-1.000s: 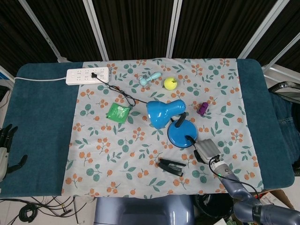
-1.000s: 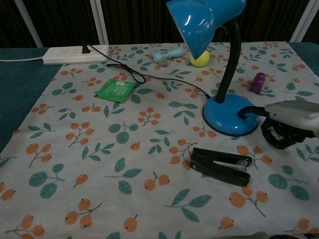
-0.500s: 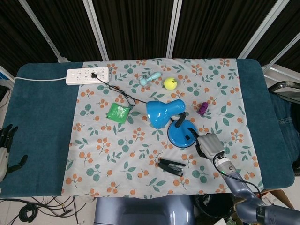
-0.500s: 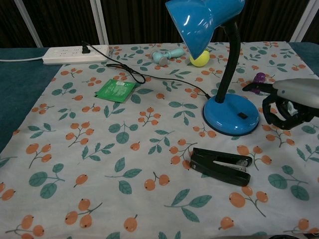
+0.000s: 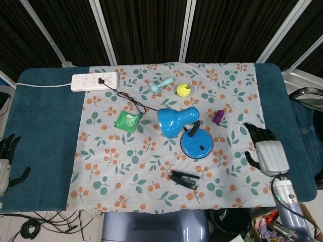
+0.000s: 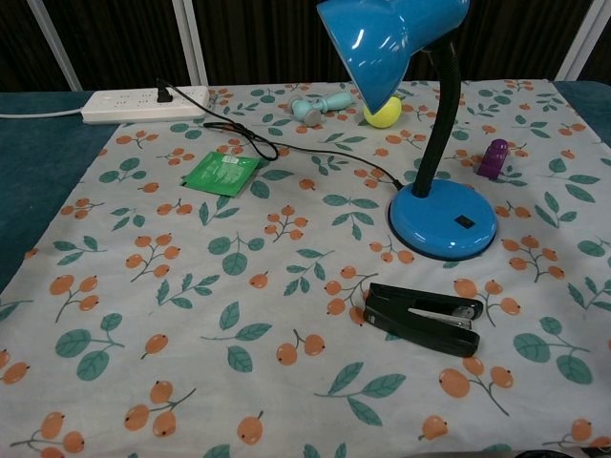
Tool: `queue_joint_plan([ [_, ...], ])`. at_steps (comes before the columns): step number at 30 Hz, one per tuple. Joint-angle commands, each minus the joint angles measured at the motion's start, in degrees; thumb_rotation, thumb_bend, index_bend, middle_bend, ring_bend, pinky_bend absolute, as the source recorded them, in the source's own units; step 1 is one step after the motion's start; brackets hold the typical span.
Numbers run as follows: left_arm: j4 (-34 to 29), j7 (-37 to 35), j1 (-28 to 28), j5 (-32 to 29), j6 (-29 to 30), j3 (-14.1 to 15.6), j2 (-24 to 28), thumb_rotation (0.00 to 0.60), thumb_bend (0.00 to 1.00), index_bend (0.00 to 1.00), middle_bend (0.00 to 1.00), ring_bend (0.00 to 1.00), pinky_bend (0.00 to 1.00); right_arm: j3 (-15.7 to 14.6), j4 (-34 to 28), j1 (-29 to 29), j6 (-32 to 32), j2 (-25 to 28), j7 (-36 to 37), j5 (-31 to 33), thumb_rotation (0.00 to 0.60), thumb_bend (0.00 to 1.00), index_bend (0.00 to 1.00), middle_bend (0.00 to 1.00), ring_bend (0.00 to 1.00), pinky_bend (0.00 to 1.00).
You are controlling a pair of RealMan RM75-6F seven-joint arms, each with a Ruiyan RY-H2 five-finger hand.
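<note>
Inspecting right hand: right hand (image 5: 266, 151) hovers over the floral cloth (image 5: 106, 166) to the right of the blue desk lamp (image 5: 186, 132), fingers apart, holding nothing; it does not show in the chest view.
Left hand: left hand (image 5: 6, 161) sits at the far left table edge over the teal cover, fingers spread, empty, well apart from every object.
Lamp position: lamp base (image 6: 442, 220) stands flat on the cloth near centre-right, neck curved up, shade (image 6: 389, 38) leaning toward the left; cord (image 6: 250, 138) runs to the power strip (image 6: 145, 103).
Nearby items: black stapler (image 6: 421, 318) lies just in front of the base; purple object (image 6: 493, 157) stands to its right; yellow ball (image 6: 385, 113) and pale blue item (image 6: 320, 104) lie behind; green packet (image 6: 221, 174) lies left.
Risk, tipping: judged likely if the hand strikes the neck or shade, since the shade overhangs the base.
Risk, cord: a pull on the lamp could drag the cord and shift the strip.
Risk, collateral: a low sweep could knock the purple object or the stapler.
</note>
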Motion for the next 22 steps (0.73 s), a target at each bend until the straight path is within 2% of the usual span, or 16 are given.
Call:
queue_joint_plan([
  [1, -0.05, 0.12, 0.02, 0.14, 0.14, 0.02, -0.07, 0.600, 0.29, 0.00, 0.00, 0.00, 0.00, -2.92, -0.51, -5.36, 6.79, 0.46, -0.95, -4.14, 0.600, 0.26, 0.00, 0.07, 0.15, 0.16],
  [6, 0.02, 0.28, 0.10, 0.40, 0.62, -0.07, -0.09, 0.600, 0.29, 0.00, 0.00, 0.00, 0.00, -5.60, 4.60, -9.29, 13.17, -3.04, -0.91, -10.59, 0.600, 0.24, 0.00, 0.07, 0.12, 0.15],
  [12, 0.30, -0.35, 0.00, 0.93, 0.93, -0.23, 0.03, 0.600, 0.29, 0.00, 0.00, 0.00, 0.00, -6.55, 6.61, -10.66, 12.92, -3.61, -1.91, -10.70, 0.600, 0.23, 0.00, 0.06, 0.12, 0.14],
  [22, 0.83, -1.96, -0.05, 1.68, 0.96, -0.09, 0.56, 0.600, 0.29, 0.00, 0.00, 0.00, 0.00, -7.28, 4.96, -10.85, 10.36, -2.79, -2.04, -11.23, 0.600, 0.23, 0.00, 0.06, 0.12, 0.14],
])
